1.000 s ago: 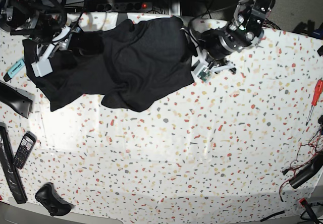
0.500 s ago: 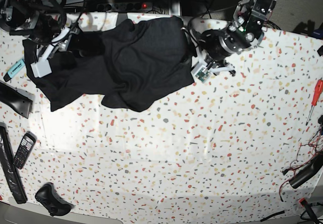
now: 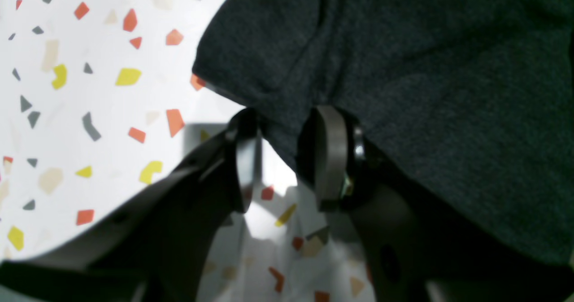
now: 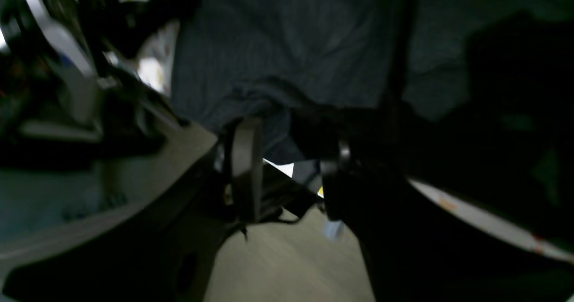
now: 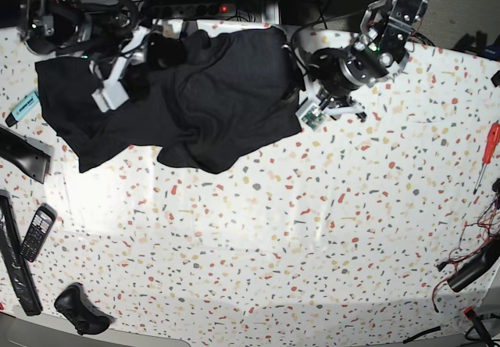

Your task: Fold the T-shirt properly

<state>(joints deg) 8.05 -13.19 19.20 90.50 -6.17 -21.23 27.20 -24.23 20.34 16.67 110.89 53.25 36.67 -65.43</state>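
Observation:
The black T-shirt [image 5: 203, 97] lies crumpled and plain side up at the back of the speckled table [image 5: 297, 230]. My left gripper [image 5: 297, 87] is at the shirt's right edge. In the left wrist view this gripper [image 3: 287, 158] stands open, a point of the T-shirt [image 3: 403, 68] hem dipping between its fingertips. My right gripper [image 5: 152, 54] hovers over the shirt's upper left part. Its wrist view is dark: the right gripper [image 4: 289, 167] is open too, with T-shirt [image 4: 278, 59] fabric reaching in between the fingertips.
A red screwdriver [image 5: 489, 148] lies at the right edge, above cables [image 5: 476, 265]. Along the left edge are a teal marker [image 5: 22, 106], a phone [image 5: 37, 234], a long black remote [image 5: 16, 261] and a black controller [image 5: 78, 309]. A power strip [image 5: 195, 7] sits behind the table.
My right arm has swung to the right and toward the back, over the shirt's upper left part. The left arm has barely moved. Both grippers keep the same opening.

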